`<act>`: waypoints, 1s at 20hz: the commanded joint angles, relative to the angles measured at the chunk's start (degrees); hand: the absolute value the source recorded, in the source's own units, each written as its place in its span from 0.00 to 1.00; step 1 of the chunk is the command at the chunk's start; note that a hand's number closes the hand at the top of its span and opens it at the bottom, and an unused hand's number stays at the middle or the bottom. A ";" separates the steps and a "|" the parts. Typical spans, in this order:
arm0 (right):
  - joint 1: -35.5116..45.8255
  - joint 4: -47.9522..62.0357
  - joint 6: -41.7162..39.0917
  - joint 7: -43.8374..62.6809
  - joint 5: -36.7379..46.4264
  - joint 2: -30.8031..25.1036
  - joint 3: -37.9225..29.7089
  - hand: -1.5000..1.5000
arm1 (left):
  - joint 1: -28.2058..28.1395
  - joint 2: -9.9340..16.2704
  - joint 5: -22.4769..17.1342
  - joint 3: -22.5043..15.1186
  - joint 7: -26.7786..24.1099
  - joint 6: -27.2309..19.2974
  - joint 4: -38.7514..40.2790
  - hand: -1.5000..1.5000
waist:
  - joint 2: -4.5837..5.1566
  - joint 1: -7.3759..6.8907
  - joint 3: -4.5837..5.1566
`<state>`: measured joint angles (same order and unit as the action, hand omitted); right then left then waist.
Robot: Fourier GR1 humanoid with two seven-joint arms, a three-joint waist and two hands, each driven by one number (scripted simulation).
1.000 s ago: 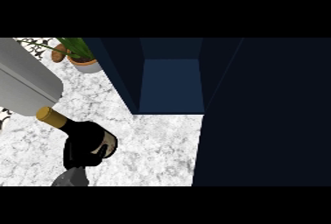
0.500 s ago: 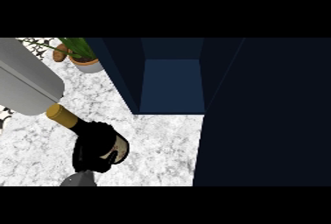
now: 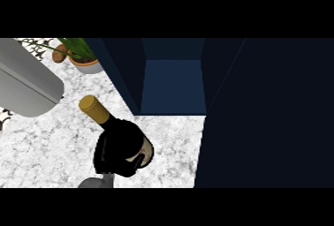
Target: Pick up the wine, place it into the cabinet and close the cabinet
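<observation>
The wine bottle (image 3: 96,109) has a gold-capped neck pointing up-left and a dark body with a pale label. It is tilted over the marble counter (image 3: 46,150). My left hand (image 3: 114,154) is shut round the bottle's body and hides most of it. The hand sits just left of the dark blue cabinet (image 3: 173,86), whose inside shows open behind the counter's edge. The cabinet's dark door (image 3: 267,114) stands open and fills the right side of the view. My right hand does not show; a grey appliance stands at the upper left.
A potted plant (image 3: 85,64) stands at the back left, close to the cabinet's left wall. The grey appliance stands near the bottle's neck.
My left hand has carried the bottle to the right, toward the cabinet. The gold neck, earlier against the grey appliance, now stands apart from it, and more of the bottle shows.
</observation>
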<state>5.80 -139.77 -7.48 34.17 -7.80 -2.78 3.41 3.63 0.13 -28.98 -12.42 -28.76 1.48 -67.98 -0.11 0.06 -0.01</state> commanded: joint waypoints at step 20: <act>-4.42 -1.52 -2.14 -1.90 -3.55 0.39 0.71 0.00 | 12.51 -0.13 -20.14 -17.30 -11.56 -16.97 14.02 1.00 | 0.16 0.51 0.03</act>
<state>3.51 -139.22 -8.53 32.59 -8.01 -2.12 4.72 11.91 0.01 -45.02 -27.25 -36.12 -14.47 -59.09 0.03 0.40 0.02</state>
